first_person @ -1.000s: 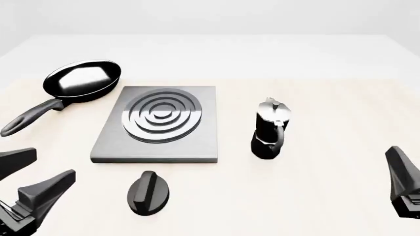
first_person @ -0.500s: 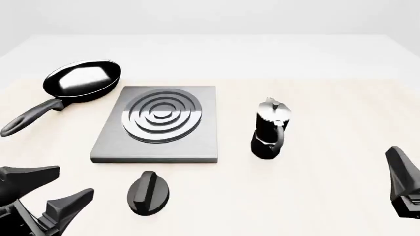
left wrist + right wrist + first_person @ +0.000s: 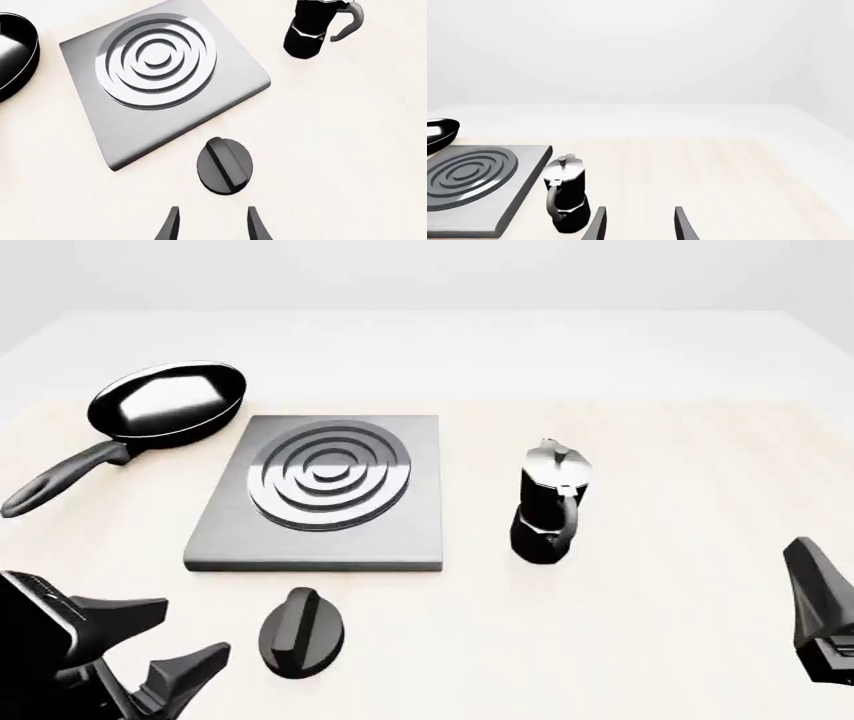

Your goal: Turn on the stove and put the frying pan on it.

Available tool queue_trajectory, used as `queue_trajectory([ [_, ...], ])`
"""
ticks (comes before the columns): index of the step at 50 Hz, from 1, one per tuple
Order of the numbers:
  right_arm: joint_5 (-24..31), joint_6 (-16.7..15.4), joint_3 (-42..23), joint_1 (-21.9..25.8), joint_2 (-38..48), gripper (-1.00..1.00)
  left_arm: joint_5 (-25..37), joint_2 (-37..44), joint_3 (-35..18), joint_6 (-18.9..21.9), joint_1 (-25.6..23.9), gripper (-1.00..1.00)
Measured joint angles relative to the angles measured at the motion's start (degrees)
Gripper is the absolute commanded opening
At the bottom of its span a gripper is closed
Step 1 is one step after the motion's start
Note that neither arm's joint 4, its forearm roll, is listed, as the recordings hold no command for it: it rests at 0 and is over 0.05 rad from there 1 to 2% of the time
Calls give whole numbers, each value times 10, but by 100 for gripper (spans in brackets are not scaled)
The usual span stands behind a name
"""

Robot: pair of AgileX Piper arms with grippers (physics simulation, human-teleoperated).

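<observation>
We see the frying pan (image 3: pixel 168 403) at the stove's (image 3: pixel 320 493) ten o'clock, handle pointing toward seven. The knob (image 3: pixel 303 631) sits at six. Both the left end effector (image 3: pixel 150 645) and the right end effector (image 3: pixel 639 225) are released, empty.

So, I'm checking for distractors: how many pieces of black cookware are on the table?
2. The frying pan sits at the far left, beside the stove; the moka pot stands upright to the stove's right. Nothing else seems hidden.
</observation>
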Motion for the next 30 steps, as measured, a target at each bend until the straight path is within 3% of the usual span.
queue_trajectory([
  [30,0,0,0,0,0,100,-189,170,47,-22,-37,100],
])
